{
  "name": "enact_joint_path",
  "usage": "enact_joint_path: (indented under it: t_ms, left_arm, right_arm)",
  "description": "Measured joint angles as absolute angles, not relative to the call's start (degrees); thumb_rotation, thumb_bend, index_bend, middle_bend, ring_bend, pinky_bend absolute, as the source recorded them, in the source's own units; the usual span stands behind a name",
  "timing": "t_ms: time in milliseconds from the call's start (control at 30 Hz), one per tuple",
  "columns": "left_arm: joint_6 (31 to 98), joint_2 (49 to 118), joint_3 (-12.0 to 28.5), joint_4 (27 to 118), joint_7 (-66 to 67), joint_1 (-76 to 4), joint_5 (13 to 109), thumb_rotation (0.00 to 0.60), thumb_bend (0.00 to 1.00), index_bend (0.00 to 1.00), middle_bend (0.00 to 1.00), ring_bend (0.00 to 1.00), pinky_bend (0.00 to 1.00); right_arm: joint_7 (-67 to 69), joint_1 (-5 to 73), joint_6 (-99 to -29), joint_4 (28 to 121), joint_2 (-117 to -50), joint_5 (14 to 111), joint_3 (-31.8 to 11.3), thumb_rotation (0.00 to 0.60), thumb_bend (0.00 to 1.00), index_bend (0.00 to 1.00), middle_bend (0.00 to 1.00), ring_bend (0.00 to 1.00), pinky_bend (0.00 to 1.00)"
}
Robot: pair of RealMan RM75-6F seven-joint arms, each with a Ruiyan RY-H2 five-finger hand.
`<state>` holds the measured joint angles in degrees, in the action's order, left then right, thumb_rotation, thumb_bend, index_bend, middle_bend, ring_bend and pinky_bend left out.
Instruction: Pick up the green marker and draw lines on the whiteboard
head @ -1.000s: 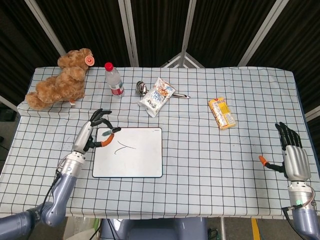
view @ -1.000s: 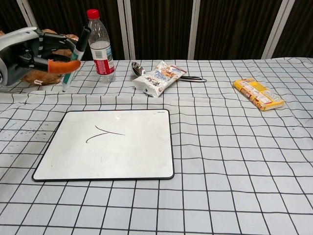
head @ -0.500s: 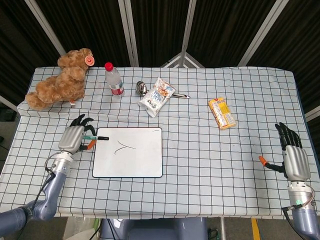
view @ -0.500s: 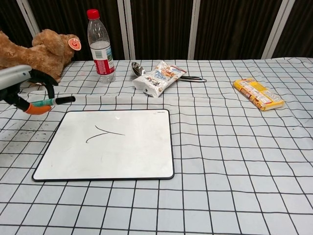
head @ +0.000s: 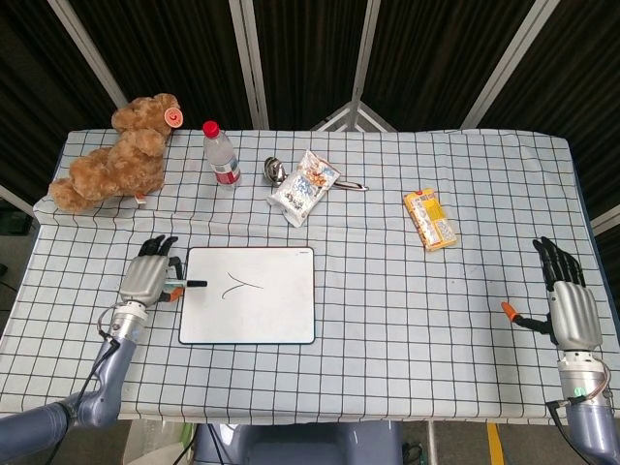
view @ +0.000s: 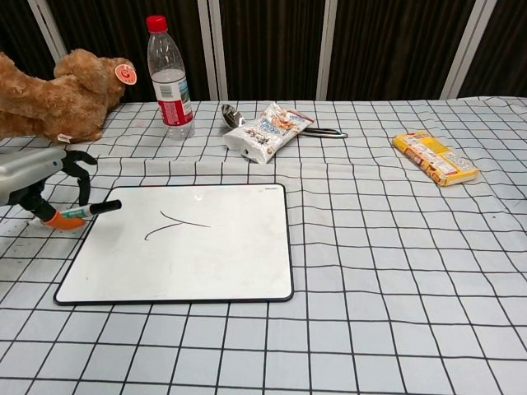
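Table [head: 387, 320]: wide bare cloth from the whiteboard [head: 248, 320] across to the right edge, and along the whole near edge. Back edge crowded toward the left: teddy bear [head: 114, 155] at the far-left corner, water bottle [head: 221, 155] standing upright beside it, then spoon [head: 275, 171] and snack bag [head: 304, 187] touching. Yellow packet [head: 429, 219] lies alone, right of centre. Left hand [head: 148, 281] with green marker [head: 184, 284] occupies the whiteboard's left edge.
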<state>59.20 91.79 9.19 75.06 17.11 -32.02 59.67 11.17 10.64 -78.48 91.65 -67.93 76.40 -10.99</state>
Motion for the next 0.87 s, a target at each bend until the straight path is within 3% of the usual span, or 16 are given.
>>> enact_joint_path:
  t_ms: [267,567,867]
  left_arm:
    - [58.24,89.79,9.61,78.35,15.19,-31.03,57.93,0.600,0.21,0.15,0.00,0.00,0.00]
    - [61.30,83.58,9.44,87.36,11.76,-27.99,59.97,0.600,0.20,0.11,0.00,0.00,0.00]
    - [71.36,71.45,5.04,97.91,9.24,-20.26,69.02,0.600,0.08,0.01,0.00,0.00,0.00]
  right_arm:
    - [11.29,10.63,-78.39,91.61,-67.87,76.32,-11.01,0.600,0.21,0.00,0.00,0.00,0.00]
    - [11.16,10.61,-78.32,91.61,-67.86,76.22,-10.96,0.600,0.21,0.00,0.00,0.00,0.00]
    - [11.14,10.62,-78.44,91.54,-67.85,76.62,-10.85,0.600,0.21,0.00,0.00,0.00,0.00]
